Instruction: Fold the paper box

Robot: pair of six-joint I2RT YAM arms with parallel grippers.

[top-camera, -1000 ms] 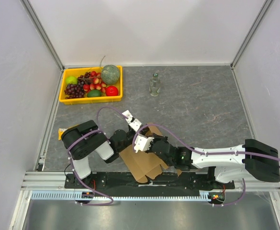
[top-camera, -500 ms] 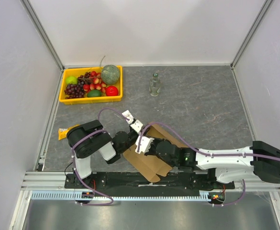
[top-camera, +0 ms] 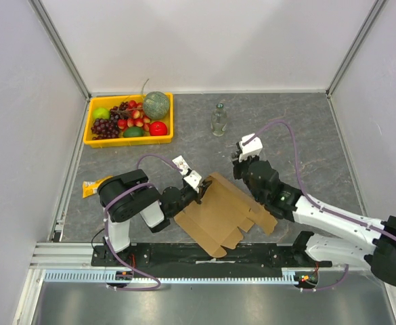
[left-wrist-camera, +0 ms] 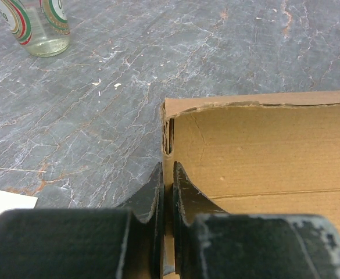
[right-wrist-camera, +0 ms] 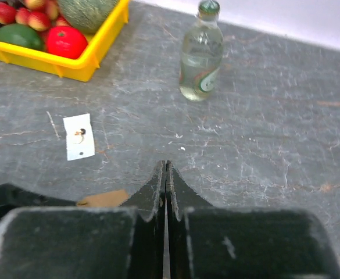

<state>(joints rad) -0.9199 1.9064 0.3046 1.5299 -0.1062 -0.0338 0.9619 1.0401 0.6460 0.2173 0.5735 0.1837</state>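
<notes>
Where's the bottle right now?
Top view: the bottle stands upright near the back edge of the table, right of the yellow fruit tray, apart from it.

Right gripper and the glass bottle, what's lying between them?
Nothing: in the right wrist view only bare tabletop separates the right gripper from the glass bottle.

The paper box (top-camera: 221,213) lies right of the left claw (top-camera: 201,190), touching it. The bottle (top-camera: 218,120) stands ahead of the right claw (top-camera: 239,160).
</notes>
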